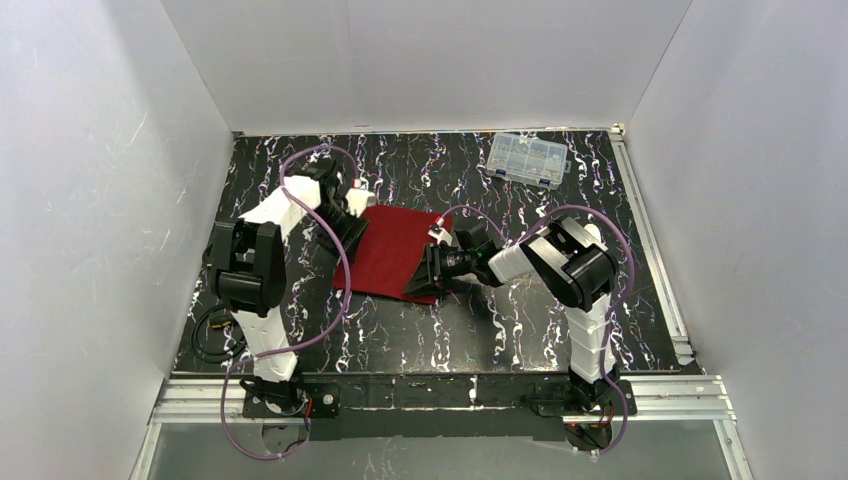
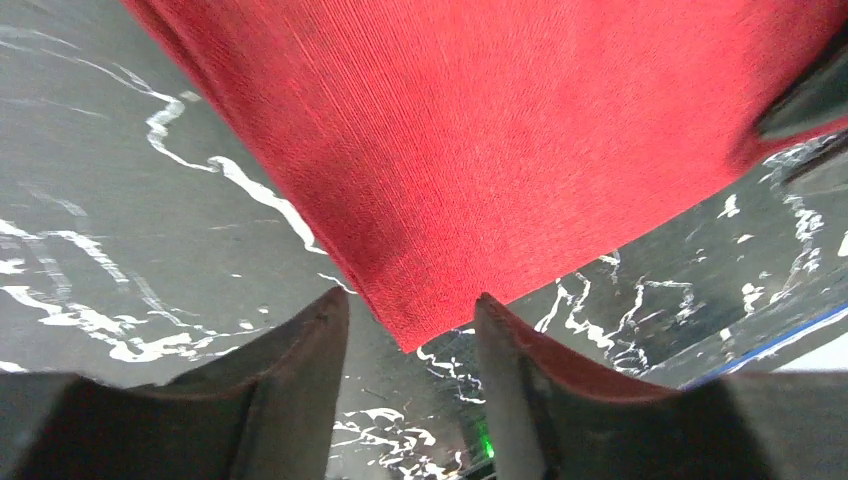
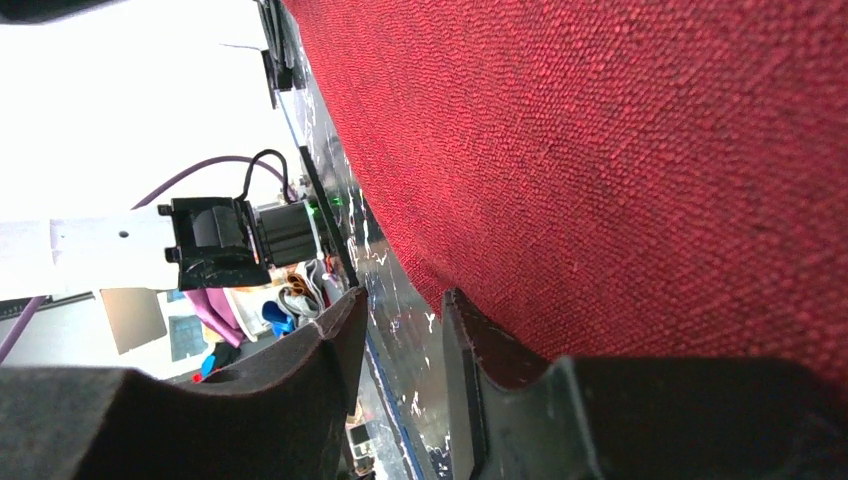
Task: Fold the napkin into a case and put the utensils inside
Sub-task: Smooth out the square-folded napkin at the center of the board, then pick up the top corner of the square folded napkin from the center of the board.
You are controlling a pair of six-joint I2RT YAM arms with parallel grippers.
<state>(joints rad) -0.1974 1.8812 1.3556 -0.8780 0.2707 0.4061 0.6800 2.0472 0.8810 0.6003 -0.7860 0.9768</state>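
Napkin (image 1: 392, 250) spread on the table (image 1: 450, 335), both grippers parted at its edges

From above you see the deep red cloth lying flat on the black marbled surface; your left gripper (image 2: 410, 298) sits at the cloth's left edge with its fingers spread, and one corner of the cloth lies in the gap between them, pinched by neither; your right gripper (image 3: 403, 296) is at the near right corner, fingers likewise apart, with the cloth's edge running just beside one finger and nothing clamped; a clear compartment box (image 1: 527, 158) rests well apart from the cloth, at the far right of the table.
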